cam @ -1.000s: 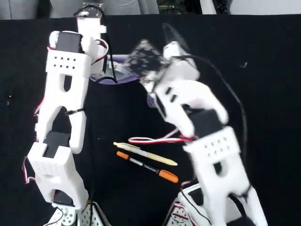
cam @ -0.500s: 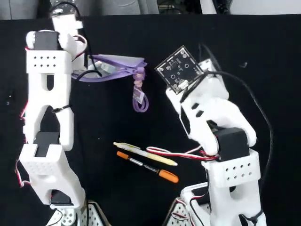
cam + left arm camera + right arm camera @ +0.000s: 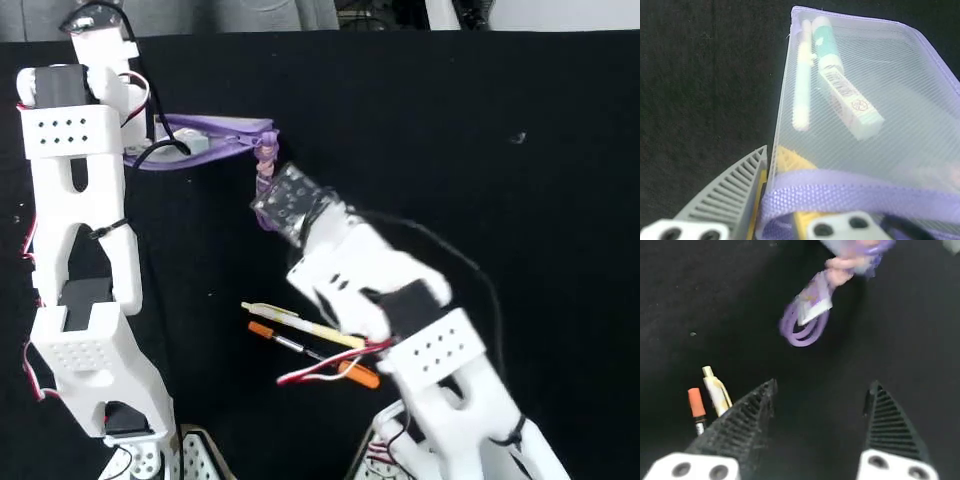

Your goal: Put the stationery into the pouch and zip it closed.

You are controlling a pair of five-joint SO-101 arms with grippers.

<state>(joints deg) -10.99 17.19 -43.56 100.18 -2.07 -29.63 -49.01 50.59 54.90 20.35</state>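
Pouch point(image 3: 215, 140) in my left gripper point(image 3: 774, 165) — right gripper point(image 3: 823, 384) bare.
The left is clamped on the mesh pouch's end, upper left of the high view. The right gapes wide, the pouch's cord loop point(image 3: 804, 322) just past its tips — yellow pen point(image 3: 305, 325) and orange marker point(image 3: 300, 348) lie on the surface point(image 3: 520, 200), lower centre.

Robot lab bench, black table point(image 3: 560, 200)

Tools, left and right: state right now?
Left tool: closed, holding the pouch by its edge.
Right tool: open, holding nothing.
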